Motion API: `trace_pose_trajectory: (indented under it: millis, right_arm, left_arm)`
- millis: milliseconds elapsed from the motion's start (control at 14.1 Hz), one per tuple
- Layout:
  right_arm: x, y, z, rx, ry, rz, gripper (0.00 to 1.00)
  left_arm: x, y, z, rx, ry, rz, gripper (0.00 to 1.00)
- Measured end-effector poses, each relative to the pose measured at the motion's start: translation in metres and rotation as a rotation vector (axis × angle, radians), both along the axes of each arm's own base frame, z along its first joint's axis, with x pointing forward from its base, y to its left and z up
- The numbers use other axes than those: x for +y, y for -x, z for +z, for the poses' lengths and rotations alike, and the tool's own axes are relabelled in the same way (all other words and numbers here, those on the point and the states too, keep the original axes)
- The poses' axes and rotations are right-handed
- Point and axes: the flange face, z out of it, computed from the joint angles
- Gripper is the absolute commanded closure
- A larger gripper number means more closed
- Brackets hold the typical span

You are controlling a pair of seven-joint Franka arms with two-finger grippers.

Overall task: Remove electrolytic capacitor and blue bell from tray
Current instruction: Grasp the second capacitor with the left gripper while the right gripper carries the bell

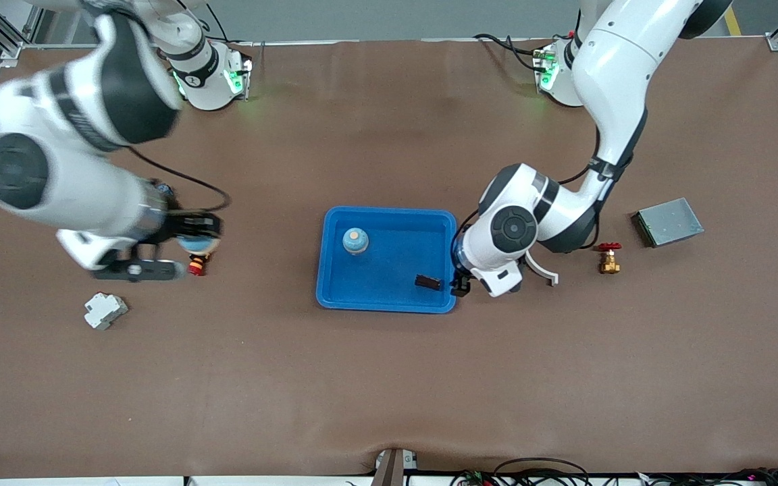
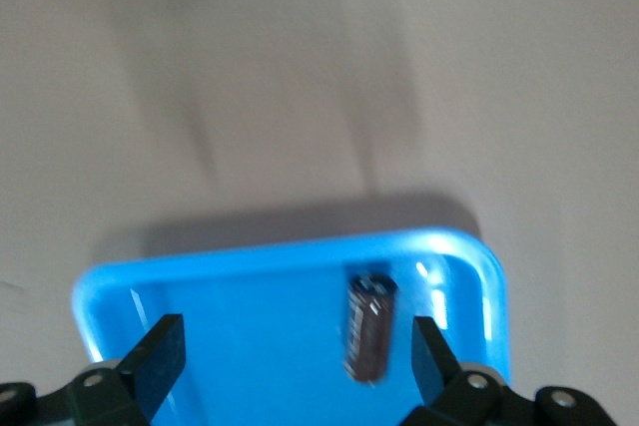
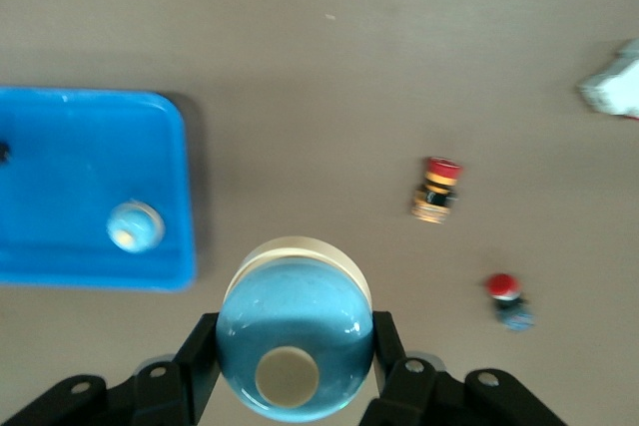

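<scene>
The left gripper (image 1: 460, 285) hangs over the edge of the blue tray (image 1: 335, 223) at the left arm's end, at the corner nearer the front camera. Its fingers (image 2: 160, 356) stand well apart with nothing between them. The capacitor (image 1: 428, 282) lies on its side on the tray floor in that same corner, just beside the rim; in the left wrist view it (image 2: 368, 326) shows as a dark, slightly blurred cylinder, and the tray (image 2: 250, 266) is cut off by the picture's edge.

A small blue bell (image 1: 355, 240) sits in the tray toward the corner farther from the front camera and nearer the right arm's end, well apart from the capacitor.

The right gripper (image 1: 196, 243) is in the air over bare table, well toward the right arm's end from the tray. Its fingers (image 3: 198, 356) are clamped on a second blue bell (image 3: 295, 341), which fills the gap between them. In the front view that bell (image 1: 198, 241) is mostly hidden by the gripper and the blurred arm.

A red and yellow push button (image 3: 436, 189) lies on the table under the right gripper. A white breaker block (image 1: 104, 310) lies nearer the front camera. Toward the left arm's end sit a brass valve (image 1: 609, 258) with a red handle and a grey metal box (image 1: 669, 221).
</scene>
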Motion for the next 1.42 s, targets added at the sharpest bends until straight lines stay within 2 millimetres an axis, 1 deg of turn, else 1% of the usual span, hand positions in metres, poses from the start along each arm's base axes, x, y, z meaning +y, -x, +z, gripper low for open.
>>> trace_pose_trajectory:
  millis: [142,283,354,425,496,567,779,1063,1134,1204,1275,1417]
  right_arm:
    - [-0.066,0.002,0.007,0.013,-0.036,0.077,1.0]
    - [-0.131,0.005,0.001,0.023,-0.071,0.13,1.0]
    - [-0.157,0.006,-0.006,0.03,-0.085,0.14,1.0]
    - [-0.177,0.007,-0.015,0.033,-0.095,0.145,1.0]
    - [-0.19,0.007,-0.026,0.03,-0.098,0.147,1.0]
    - [-0.199,0.007,-0.037,0.026,-0.092,0.152,1.0]
    - [-0.209,0.007,-0.073,0.012,-0.064,0.162,1.0]
    - [-0.227,0.009,-0.116,-0.011,-0.034,0.175,1.0]
    - [-0.234,0.009,-0.127,-0.019,-0.034,0.172,1.0]
    - [-0.24,0.009,-0.141,-0.029,-0.034,0.172,1.0]
    - [-0.245,0.01,-0.157,-0.044,-0.034,0.175,1.0]
    - [-0.25,0.013,-0.189,-0.071,-0.031,0.181,1.0]
  left_arm:
    - [-0.019,0.004,-0.007,-0.048,0.028,0.0,0.1]
    - [-0.036,0.01,-0.018,-0.081,0.046,-0.008,0.19]
    - [-0.041,0.012,-0.023,-0.089,0.052,-0.009,0.23]
    - [-0.045,0.012,-0.029,-0.09,0.054,-0.012,0.25]
    - [-0.046,0.012,-0.035,-0.087,0.052,-0.013,0.25]
    - [-0.046,0.012,-0.042,-0.085,0.044,-0.013,0.26]
    - [-0.047,0.013,-0.062,-0.087,0.003,-0.013,0.26]
    - [-0.05,0.015,-0.074,-0.094,-0.01,-0.001,0.3]
    - [-0.05,0.015,-0.077,-0.092,-0.011,0.0,0.35]
    - [-0.049,0.015,-0.079,-0.092,-0.011,0.001,0.43]
    - [-0.048,0.014,-0.081,-0.093,-0.012,0.002,0.55]
    - [-0.048,0.014,-0.083,-0.092,-0.013,0.004,0.88]
